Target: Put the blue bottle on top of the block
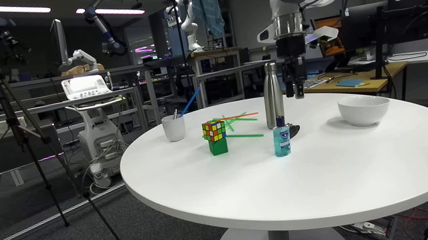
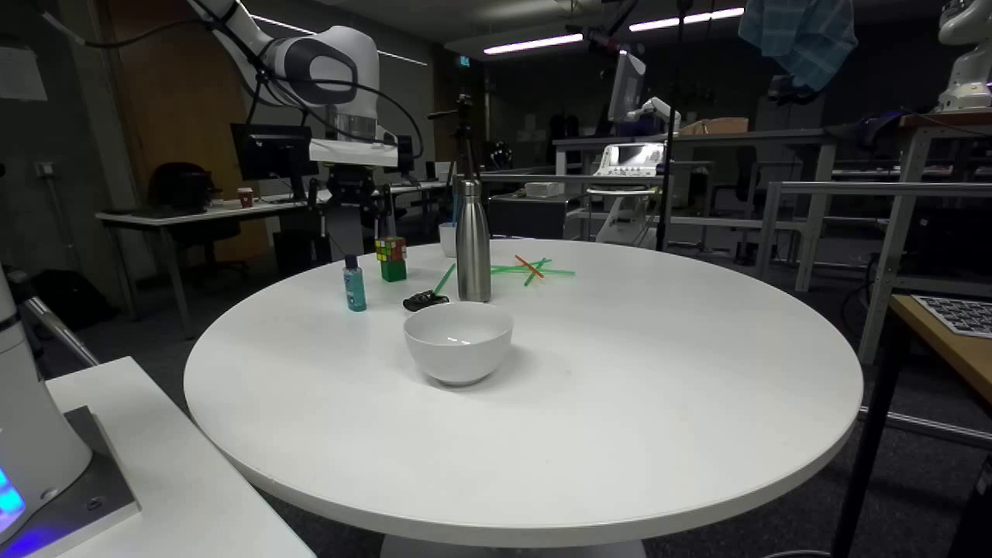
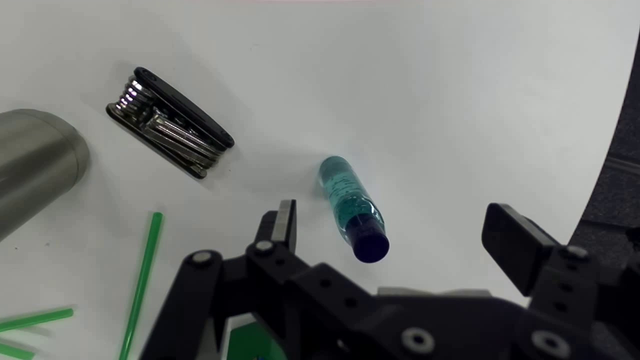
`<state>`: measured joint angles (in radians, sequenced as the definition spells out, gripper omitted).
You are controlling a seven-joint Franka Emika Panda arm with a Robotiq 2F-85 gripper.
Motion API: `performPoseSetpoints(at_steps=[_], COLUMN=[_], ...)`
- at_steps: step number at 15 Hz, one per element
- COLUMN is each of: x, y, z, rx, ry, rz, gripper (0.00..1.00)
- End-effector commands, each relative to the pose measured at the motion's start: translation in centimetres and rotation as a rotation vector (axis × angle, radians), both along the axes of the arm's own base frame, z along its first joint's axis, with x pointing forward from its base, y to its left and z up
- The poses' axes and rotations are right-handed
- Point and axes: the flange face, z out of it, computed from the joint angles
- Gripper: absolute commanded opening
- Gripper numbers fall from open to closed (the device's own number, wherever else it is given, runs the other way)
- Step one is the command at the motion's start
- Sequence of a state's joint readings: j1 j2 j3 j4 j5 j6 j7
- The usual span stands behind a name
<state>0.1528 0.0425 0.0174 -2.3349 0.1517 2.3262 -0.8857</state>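
Note:
The blue bottle, teal with a dark navy cap, stands upright on the white table in both exterior views (image 1: 282, 141) (image 2: 355, 290). It also shows in the wrist view (image 3: 345, 192). The block is a green block (image 1: 218, 146) (image 2: 394, 270) with a multicoloured puzzle cube (image 1: 214, 130) (image 2: 390, 249) on top. In the wrist view a green part of this stack (image 3: 252, 342) shows, mostly hidden behind the gripper. My gripper (image 1: 296, 90) (image 2: 353, 221) points down above the table. In the wrist view its fingers (image 3: 392, 230) are wide apart and empty, with the bottle below between them, nearer the left finger.
A tall steel flask (image 1: 272, 96) (image 2: 473, 244) (image 3: 35, 160) stands near the bottle. A black folding multitool (image 1: 294, 129) (image 2: 425, 301) (image 3: 170, 122) lies between them. Several straws (image 1: 245, 135) (image 3: 141, 285), a white bowl (image 1: 364, 110) (image 2: 457, 345) and a white cup (image 1: 174, 128) are on the table.

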Motion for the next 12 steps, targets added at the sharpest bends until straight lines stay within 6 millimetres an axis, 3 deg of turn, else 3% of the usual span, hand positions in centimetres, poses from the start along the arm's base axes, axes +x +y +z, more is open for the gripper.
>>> performPoseSetpoints(at_steps=[1,12], x=[0.5,1.7], y=[0.2,1.4], z=[-0.5,-2.7], rx=[0.005,0.016], ry=[0.013,0.047], rz=[0.014,0.122], gripper=[1.0,1.0])
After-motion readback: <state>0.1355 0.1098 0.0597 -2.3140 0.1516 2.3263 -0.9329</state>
